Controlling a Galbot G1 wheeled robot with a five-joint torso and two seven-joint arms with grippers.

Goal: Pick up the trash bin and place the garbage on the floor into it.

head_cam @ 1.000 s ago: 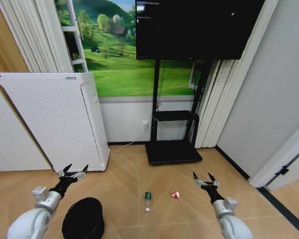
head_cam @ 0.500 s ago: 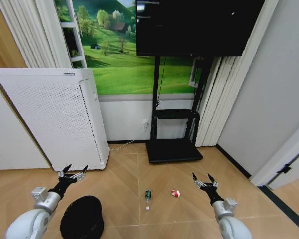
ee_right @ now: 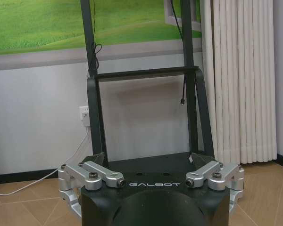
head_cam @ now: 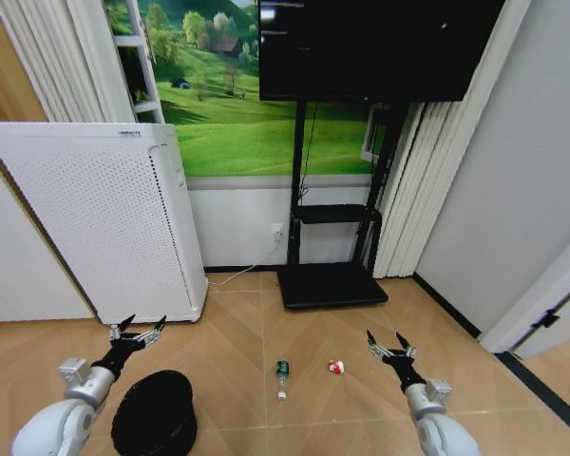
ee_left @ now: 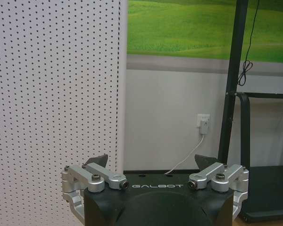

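Trash bin point(head_cam: 155, 414) lower left on floor point(head_cam: 237, 328), green bottle point(head_cam: 282, 372) and red scrap point(head_cam: 335, 367) center-low. Left gripper point(head_cam: 137, 332) above bin, right gripper point(head_cam: 390, 349) lower right, both jaws open. Should descend onto rim squarely.

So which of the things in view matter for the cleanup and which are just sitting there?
Job: round black mesh trash bin; small green bottle; crumpled red-and-white scrap; tan herringbone wood floor.
Bystanders: white perforated appliance; black TV stand; white pleated curtain.

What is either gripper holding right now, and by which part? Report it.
Nothing is held. The left gripper and the right gripper are open and empty above the floor; the trash bin stands untouched.
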